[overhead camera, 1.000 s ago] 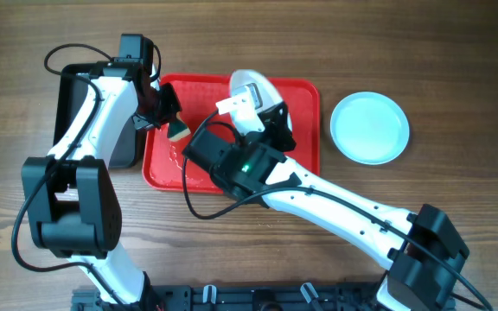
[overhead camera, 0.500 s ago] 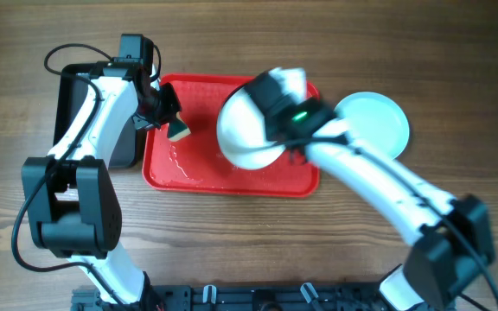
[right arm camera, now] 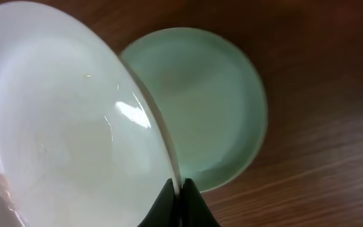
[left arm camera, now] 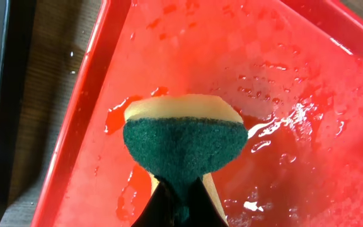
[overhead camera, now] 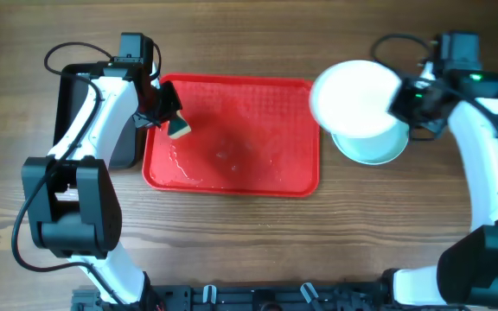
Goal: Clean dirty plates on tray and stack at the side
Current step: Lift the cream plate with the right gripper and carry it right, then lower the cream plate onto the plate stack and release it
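Overhead, we see the right gripper (overhead camera: 403, 102) clamped on the rim of the white plate (overhead camera: 355, 97). It holds the plate in the air toward the desk's (overhead camera: 232, 250) far right corner, just past the tray's (overhead camera: 232, 180) right edge. Flat on the desk beneath it lies the aqua plate (overhead camera: 379, 151), of which only the near-right crescent shows. The white plate thus overlaps the aqua one but sits off-centre, toward the tray and the far edge.

From the right wrist view, the white plate is steeply tilted against the flat aqua plate. The two look apart rather than touching.

We judge the step in hand to be stacking. The white plate must shift toward the near right, level out and come down centred on the aqua one. The right arm has it already, and the left is well apart.

The left gripper (overhead camera: 164, 116) is closed on the sponge (overhead camera: 179, 129), over the tray's far left corner and near the black tray (overhead camera: 66, 93). We cannot tell whether the sponge touches the tray. The tray holds only water beads, and we see just these two plates.
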